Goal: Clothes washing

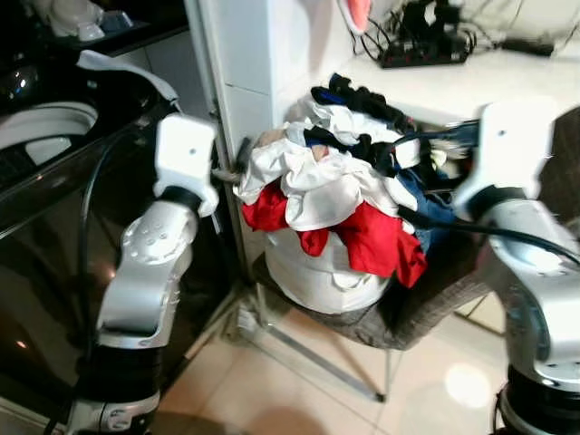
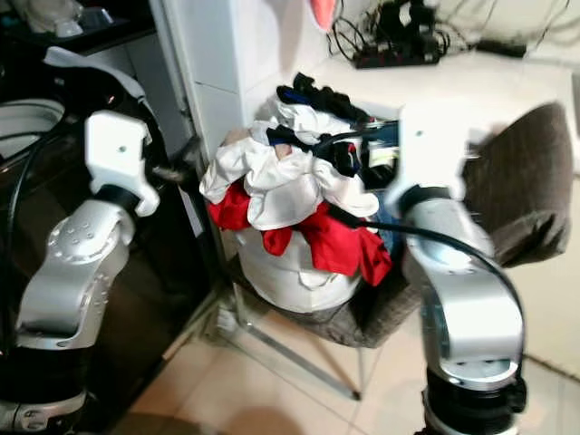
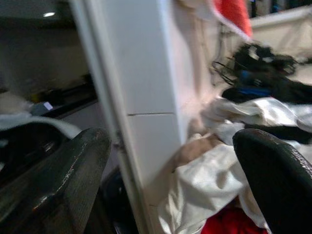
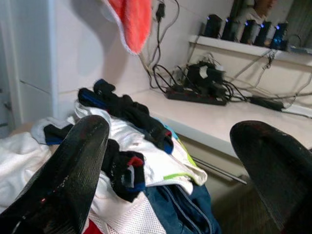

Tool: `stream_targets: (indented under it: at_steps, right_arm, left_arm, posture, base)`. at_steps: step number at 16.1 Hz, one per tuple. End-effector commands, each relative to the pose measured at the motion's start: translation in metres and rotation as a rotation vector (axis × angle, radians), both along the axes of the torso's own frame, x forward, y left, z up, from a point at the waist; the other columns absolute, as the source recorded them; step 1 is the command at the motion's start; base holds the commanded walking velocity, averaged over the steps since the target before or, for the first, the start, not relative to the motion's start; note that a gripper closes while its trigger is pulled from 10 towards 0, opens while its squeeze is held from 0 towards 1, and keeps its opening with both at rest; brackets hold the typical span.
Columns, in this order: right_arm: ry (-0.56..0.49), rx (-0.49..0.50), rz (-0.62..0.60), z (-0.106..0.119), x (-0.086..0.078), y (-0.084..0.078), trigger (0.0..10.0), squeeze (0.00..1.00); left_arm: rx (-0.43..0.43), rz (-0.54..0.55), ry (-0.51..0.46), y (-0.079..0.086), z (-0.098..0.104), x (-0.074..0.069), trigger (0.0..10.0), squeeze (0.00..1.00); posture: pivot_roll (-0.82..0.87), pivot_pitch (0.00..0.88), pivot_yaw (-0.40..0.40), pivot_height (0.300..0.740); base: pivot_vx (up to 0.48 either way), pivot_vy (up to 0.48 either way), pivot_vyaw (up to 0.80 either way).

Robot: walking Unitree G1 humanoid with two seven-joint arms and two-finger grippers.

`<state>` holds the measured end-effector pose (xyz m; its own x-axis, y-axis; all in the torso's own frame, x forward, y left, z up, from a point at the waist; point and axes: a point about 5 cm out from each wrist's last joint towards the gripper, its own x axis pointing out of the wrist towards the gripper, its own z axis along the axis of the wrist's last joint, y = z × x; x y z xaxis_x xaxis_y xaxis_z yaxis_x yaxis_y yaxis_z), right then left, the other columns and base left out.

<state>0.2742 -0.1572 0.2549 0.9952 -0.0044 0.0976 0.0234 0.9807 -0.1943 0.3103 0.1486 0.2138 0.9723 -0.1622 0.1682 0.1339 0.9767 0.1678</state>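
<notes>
Left gripper (image 3: pixel 170 185) is spread wide with nothing in it, hovering just left of the laundry pile (image 1: pixel 340 181), close to the white wall corner (image 1: pixel 240 82). The right gripper (image 4: pixel 180 170) is spread and empty as well, sitting at the right side of the heap above the blue garment (image 4: pixel 180 209). The clothes are heaped way over the rim of a white basket (image 1: pixel 317 276) parked on a grey chair (image 2: pixel 507 181), with the washing machine (image 1: pixel 45 136) off to the left. I'd guess it all handles soft and floppy — light per piece, but tangled, so one tug may drag neighbours along. The bunched white shirt (image 1: pixel 308 186) on top looks like the best grab, pinched at a thick fold — the dangling red cloth (image 1: pixel 381 240) would probably slide off.
</notes>
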Motion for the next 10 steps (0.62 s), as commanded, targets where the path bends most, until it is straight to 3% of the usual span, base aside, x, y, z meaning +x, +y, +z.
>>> stream_targets:
  at_steps: [1,3,4,10]
  right_arm:
    - [0.012,0.01,-0.023,-0.003,0.004,-0.006,10.0,0.0]
    - [0.011,0.051,0.067,-0.009,0.009,0.004,10.0,0.0]
    - [0.0,0.021,0.103,-0.011,0.01,0.009,10.0,0.0]
    - [-0.012,0.014,0.171,-0.016,0.015,0.019,10.0,0.0]
  left_arm:
    - [-0.028,-0.013,-0.01,-0.005,0.003,-0.002,10.0,0.0]
    - [-0.075,-0.024,0.003,-0.003,0.0,-0.006,10.0,0.0]
    - [-0.04,-0.037,-0.003,-0.003,-0.001,-0.009,10.0,0.0]
    - [-0.039,-0.026,-0.01,0.0,0.002,-0.013,10.0,0.0]
  posture:
    - [0.01,0.0,0.008,0.74]
    - [0.03,0.0,-0.002,0.74]
    - [0.04,0.0,-0.016,0.74]
    - [0.06,0.0,-0.025,0.74]
  base:
    - [0.0,0.0,0.0]
    - [0.0,0.0,0.0]
    - [0.0,0.0,0.0]
    - [0.324,0.0,0.79]
